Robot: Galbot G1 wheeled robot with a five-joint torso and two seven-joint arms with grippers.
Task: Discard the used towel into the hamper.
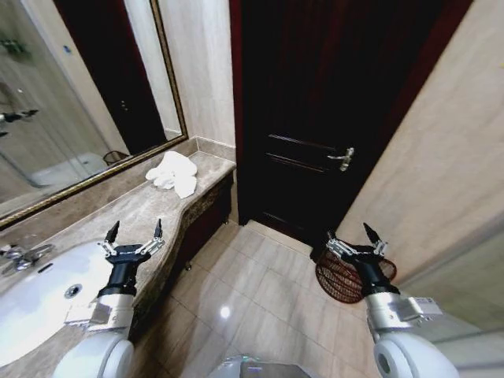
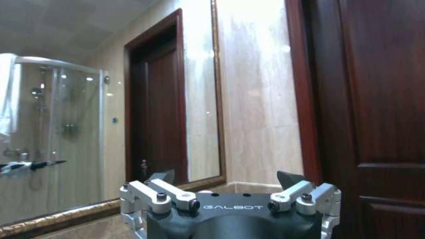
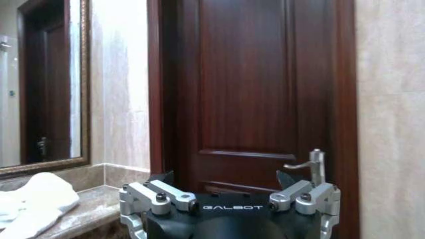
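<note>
The towel (image 1: pixel 174 172), white and crumpled, lies on the far end of the marble counter (image 1: pixel 118 216) near the dark door (image 1: pixel 315 110). The hamper (image 1: pixel 344 276) stands on the floor by the right wall, just behind the right gripper (image 1: pixel 352 235), whose fingers are spread apart and empty. The left gripper (image 1: pixel 135 230) hovers over the counter beside the sink (image 1: pixel 39 291), fingers likewise apart.

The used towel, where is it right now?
The towel lies crumpled at the countertop's far end, by the mirror, ahead of the open left gripper.
</note>
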